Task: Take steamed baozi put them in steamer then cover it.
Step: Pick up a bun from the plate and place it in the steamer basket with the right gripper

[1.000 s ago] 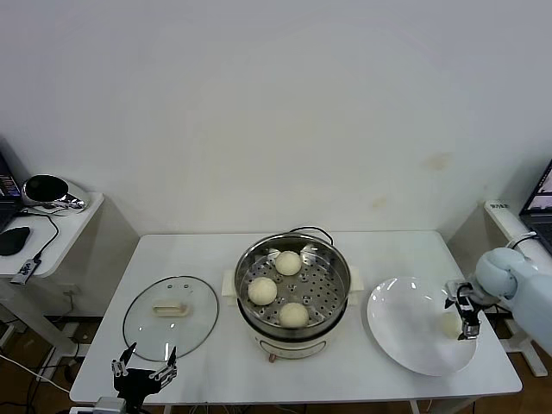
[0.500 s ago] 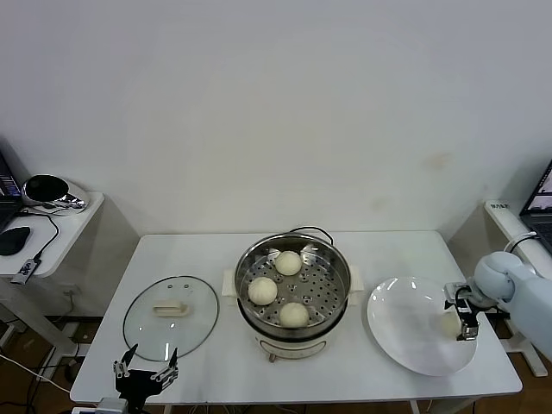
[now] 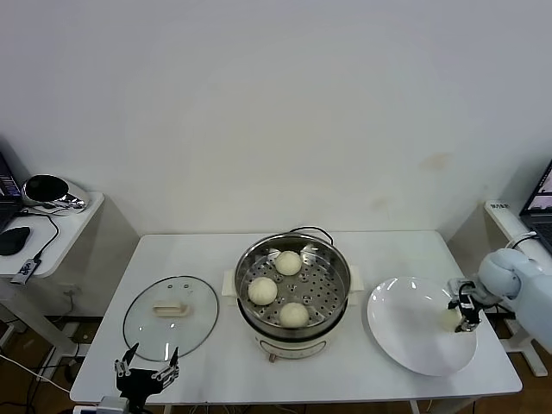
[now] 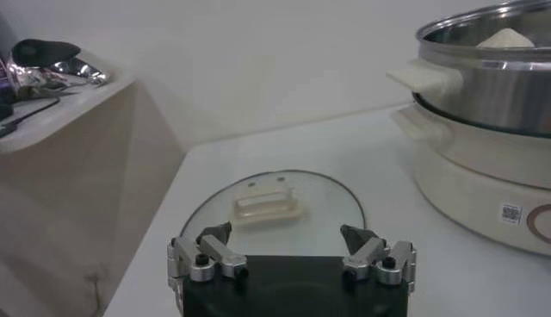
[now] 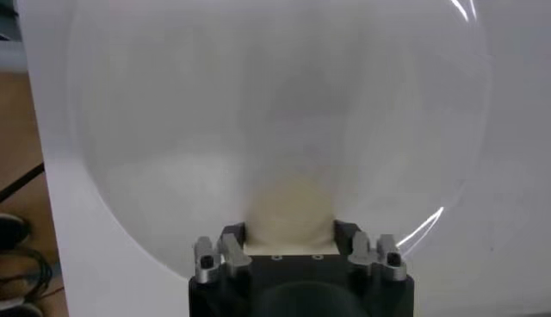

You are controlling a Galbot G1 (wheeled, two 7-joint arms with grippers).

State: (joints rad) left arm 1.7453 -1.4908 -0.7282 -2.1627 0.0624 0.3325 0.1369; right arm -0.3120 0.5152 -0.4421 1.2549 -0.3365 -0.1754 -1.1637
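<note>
The steamer stands mid-table with three baozi on its perforated tray. The fourth baozi is on the right side of the white plate, between the fingers of my right gripper. In the right wrist view the fingers are at both sides of this baozi, and my right gripper is still closing around it. The glass cover lies flat on the table left of the steamer. My left gripper is open and empty at the table's front left edge, just short of the cover.
A side table with a shiny object and cables stands at the far left. The steamer's cord runs behind it. The steamer's side handle and wall show in the left wrist view. The table's right edge is close beside the plate.
My right gripper has stayed nearly in place at the baozi on the plate. The left arm, cover and steamer have not moved.
</note>
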